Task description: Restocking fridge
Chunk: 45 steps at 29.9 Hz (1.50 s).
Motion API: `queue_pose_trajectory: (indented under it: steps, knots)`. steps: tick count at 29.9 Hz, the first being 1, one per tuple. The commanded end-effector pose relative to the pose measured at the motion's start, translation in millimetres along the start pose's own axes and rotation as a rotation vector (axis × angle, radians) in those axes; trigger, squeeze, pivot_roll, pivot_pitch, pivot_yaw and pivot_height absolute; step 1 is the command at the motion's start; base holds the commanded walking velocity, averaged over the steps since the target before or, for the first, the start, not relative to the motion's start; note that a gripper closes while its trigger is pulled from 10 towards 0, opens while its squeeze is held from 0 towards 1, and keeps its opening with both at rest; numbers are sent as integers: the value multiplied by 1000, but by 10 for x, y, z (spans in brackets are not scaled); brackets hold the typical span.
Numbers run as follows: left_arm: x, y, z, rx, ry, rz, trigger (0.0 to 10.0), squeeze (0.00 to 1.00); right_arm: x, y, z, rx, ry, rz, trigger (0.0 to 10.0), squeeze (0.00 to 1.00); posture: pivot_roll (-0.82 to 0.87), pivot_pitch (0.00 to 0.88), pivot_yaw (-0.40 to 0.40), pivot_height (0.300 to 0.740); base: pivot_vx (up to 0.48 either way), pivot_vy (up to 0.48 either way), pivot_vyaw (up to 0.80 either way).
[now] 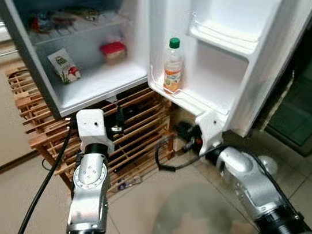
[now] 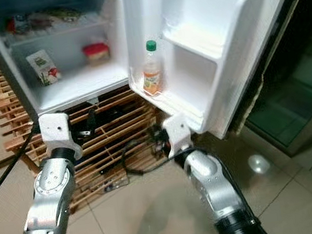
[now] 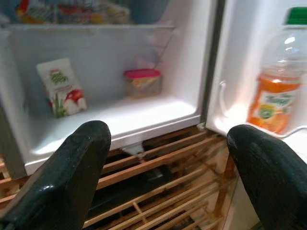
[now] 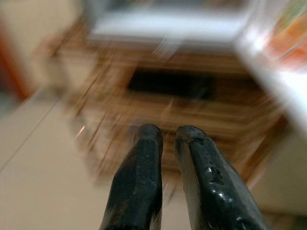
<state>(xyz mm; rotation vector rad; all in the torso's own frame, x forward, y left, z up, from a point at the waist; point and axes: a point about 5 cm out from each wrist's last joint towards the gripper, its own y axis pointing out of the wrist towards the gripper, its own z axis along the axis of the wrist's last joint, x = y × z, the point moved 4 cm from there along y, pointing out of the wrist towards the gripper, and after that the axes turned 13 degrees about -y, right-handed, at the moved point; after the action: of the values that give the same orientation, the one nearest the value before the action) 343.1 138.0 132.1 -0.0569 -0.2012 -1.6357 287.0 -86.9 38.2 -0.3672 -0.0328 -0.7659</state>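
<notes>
While fridge [image 1: 90, 85] open, juice btl [image 1: 173, 66] in door, L hand [image 3: 168, 177] spread

The wooden slatted crate [image 4: 177, 96] under the white open fridge [image 1: 90, 82] is smeared by motion blur in the right wrist view. Packages on the upper fridge shelf [image 3: 72, 12] are cut by the picture's edge, their labels unreadable. The green bottle cap [image 3: 295, 14] is cropped too.

Evenly lit indoors; right wrist view heavily motion-blurred (others fairly sharp).
</notes>
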Motion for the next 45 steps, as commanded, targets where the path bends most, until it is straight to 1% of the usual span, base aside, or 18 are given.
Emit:
queue_pose_trajectory:
  steps: [1,3,5,7,8,9,10,12,13,14,15,17,20,24,32,38,43,45]
  knots:
    - [9,-24,-74,-22,10,6,10000,0,-45,-185,-402,-163,23,60,10000,0,-36,0,-40,714,0,0,0]
    - [-109,-12,-224,-98,13,51,10000,0,-9,-457,-828,-339,19,58,10000,0,-60,0,-22,714,0,0,0]
    - [-286,-19,-547,-283,30,129,10000,0,204,-798,-1292,-547,113,-124,10000,0,-83,0,1,714,0,0,0]
    - [-405,-60,-770,-418,42,175,10000,0,399,-1042,-1563,-692,171,-339,10000,0,-103,0,23,714,0,0,0]
    - [-429,-74,-824,-452,42,181,10000,0,468,-1110,-1620,-730,182,-418,10000,0,-103,0,23,714,0,0,0]
    - [-424,-83,-877,-482,59,164,10000,0,742,-1282,-1622,-752,169,-616,10000,0,-119,0,43,714,0,0,0]
    - [-420,-89,-911,-501,72,151,10000,0,921,-1419,-1609,-764,162,-754,10000,0,-119,0,43,714,0,0,0]
    - [-379,-158,-1085,-600,131,95,10000,0,1420,-1572,-1256,-645,76,-1033,10000,0,-135,0,66,714,0,0,0]
    - [-371,-186,-1144,-634,148,80,10000,0,1539,-1574,-1119,-593,47,-1083,10000,0,-136,0,68,714,0,0,0]
    - [-345,-286,-1294,-719,173,39,10000,0,1695,-1404,-761,-448,-35,-1092,10000,0,-139,0,71,714,0,0,0]
    - [-345,-286,-1294,-719,173,39,10000,0,1695,-1404,-761,-448,-35,-1092,10000,0,-139,0,71,714,0,0,0]
    - [-362,-479,-1525,-853,179,14,10000,0,1796,-1046,-153,-223,-168,-1032,10000,0,-142,0,71,714,0,0,0]
    - [-446,-576,-1650,-923,161,56,10000,0,1821,-625,327,-88,-235,-977,10000,0,-122,0,47,714,0,0,0]
    - [-462,-556,-1647,-917,156,67,10000,0,1844,-469,374,-85,-211,-973,10000,0,-113,0,43,714,0,0,0]
    - [-472,-555,-1673,-912,185,48,10000,0,1937,-106,736,-69,-143,-942,10000,0,-86,0,36,714,0,0,0]
    - [-455,-533,-1661,-893,190,43,10000,0,1951,-10,883,-56,-104,-926,10000,0,-67,0,24,714,0,0,0]
    - [-448,-491,-1621,-847,158,50,10000,0,1940,96,1085,-33,-136,-888,10000,0,-44,0,9,714,0,0,0]
    - [-436,-524,-1642,-852,161,35,10000,0,1941,127,1098,-24,-28,-872,10000,0,-25,0,-2,714,0,0,0]
